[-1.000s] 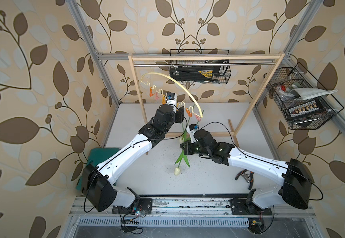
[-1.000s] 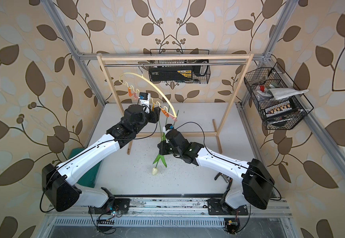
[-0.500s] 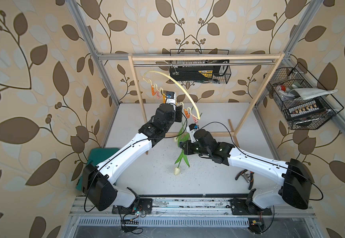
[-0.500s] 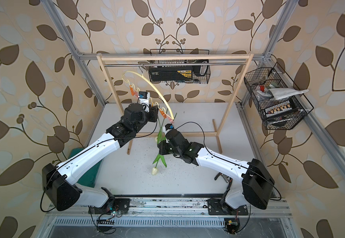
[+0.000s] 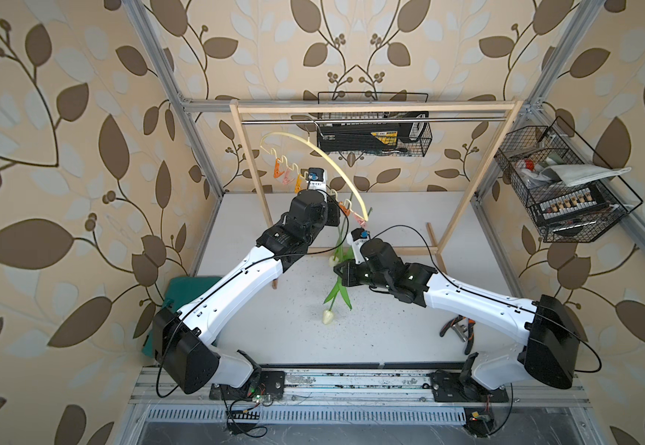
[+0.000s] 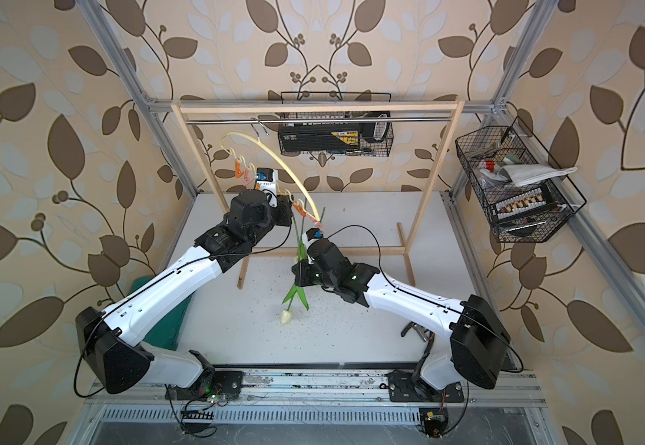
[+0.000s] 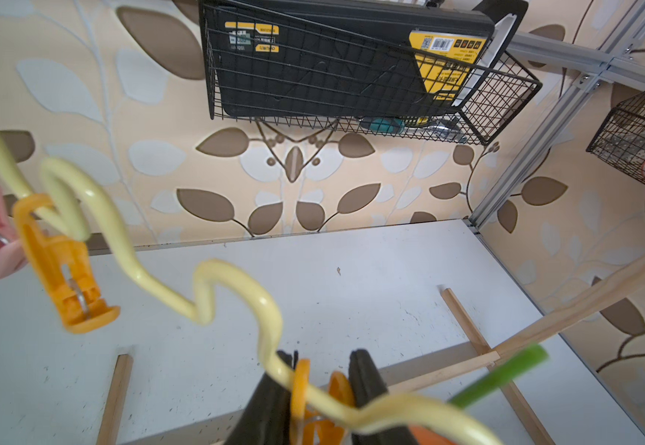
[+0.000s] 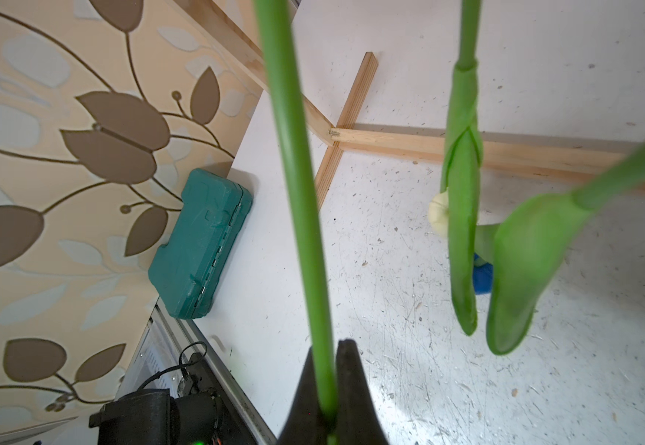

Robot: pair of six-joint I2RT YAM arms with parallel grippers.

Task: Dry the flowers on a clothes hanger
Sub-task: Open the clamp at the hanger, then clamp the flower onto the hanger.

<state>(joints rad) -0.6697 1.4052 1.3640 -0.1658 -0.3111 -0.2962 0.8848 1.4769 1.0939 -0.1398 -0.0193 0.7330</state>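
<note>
a wooden rack (image 5: 371, 106) stands on the speckled white table (image 5: 390, 339). its top bar and metal rod (image 5: 467, 121) run higher than, and beyond, both the left claw (image 7: 321, 389) and the right claw (image 8: 330, 385). beyond the left claw, up on the back wall, hangs a wire basket (image 7: 506, 88) holding a black case (image 7: 313, 65) with yellow labels. a second wire basket (image 5: 583, 231) hangs on the side wall, well off to the right of the right claw, with a pale folded cloth (image 5: 583, 174) on top. a teal case (image 8: 201, 242) lies at the table's left edge, lower than the left claw and well back from it. pliers (image 5: 457, 329) lie on the table well behind the right claw.
</note>
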